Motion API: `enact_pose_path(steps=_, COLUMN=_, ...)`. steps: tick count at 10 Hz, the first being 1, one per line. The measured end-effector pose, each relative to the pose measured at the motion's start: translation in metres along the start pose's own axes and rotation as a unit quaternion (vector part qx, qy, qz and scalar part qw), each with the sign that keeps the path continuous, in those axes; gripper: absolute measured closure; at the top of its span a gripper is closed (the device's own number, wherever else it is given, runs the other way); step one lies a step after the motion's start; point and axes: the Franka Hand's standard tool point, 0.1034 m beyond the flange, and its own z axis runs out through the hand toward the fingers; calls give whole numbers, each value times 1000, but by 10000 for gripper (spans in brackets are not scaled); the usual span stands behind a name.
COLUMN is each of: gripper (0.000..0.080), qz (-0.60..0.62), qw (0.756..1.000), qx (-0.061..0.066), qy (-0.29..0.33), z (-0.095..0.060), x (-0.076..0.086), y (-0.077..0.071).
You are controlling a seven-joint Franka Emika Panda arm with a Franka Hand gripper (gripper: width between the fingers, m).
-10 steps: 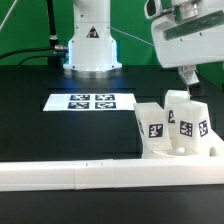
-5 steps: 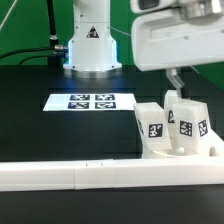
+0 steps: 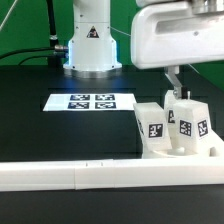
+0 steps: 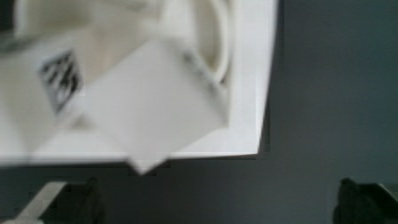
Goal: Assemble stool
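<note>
- We count one arm, one marker board point(image 3: 81, 101) bearing four tags, one long white border rail point(image 3: 60, 175), and three tagged white stool legs point(image 3: 170, 125) on the black desk point(image 3: 50, 130).
- The three legs stand upright and close together at the exterior view's right, just behind the rail. The nearest two show a black-and-white square tag on the face toward the camera; the third, behind them, is partly covered.
- The legs look like small blocky white plastic pieces with slanted tops.
- They seem to sit on a low white part point(image 3: 182, 152) that may be the round seat; its shape is mostly hidden by the legs and the rail, so we cannot say for sure.
- The gripper point(image 3: 172, 80) hangs near the top of the right-hand leg; the white wrist housing point(image 3: 170, 35) hides most of it, and only one dark finger shows.
- In the wrist view, a blurred white part with a tag point(image 4: 63, 72) fills the upper area, and two dark fingertips point(image 4: 68, 197) stand well apart at the frame edge: the jaws are spread wide, holding nothing.
</note>
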Motion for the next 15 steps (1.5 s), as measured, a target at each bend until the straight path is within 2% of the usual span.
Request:
enact_pose_path(steps=1, gripper=150, qz=-80, qw=996, qx=-9, qy=-37, z=6, x=-4, y=-2)
enact_pose_path(steps=4, gripper=150, qz=-170, qw=984, qx=-13, qy=-47, z=8, x=-1, y=2)
enact_pose_path(steps=6, gripper=150, qz=-165, qw=985, qx=-13, qy=-54, z=10, x=-4, y=4)
enact_pose_path(steps=7, gripper=150, qz=-143, qw=986, qx=-7, qy=-88, z=20, x=-16, y=6)
enact_pose_path(steps=10, gripper=150, qz=-108, qw=988, qx=-15, qy=-109, z=41, x=-21, y=9)
enact_pose_path(steps=12, gripper=150, qz=-107, qw=988, qx=-15, qy=-108, z=40, x=-20, y=10)
enact_pose_path(steps=14, gripper=411, qz=-86, qw=990, qx=-17, qy=-108, z=41, x=-21, y=10)
enact_pose_path(steps=15, gripper=465, qz=-86, qw=990, qx=-18, qy=-108, z=41, x=-21, y=10)
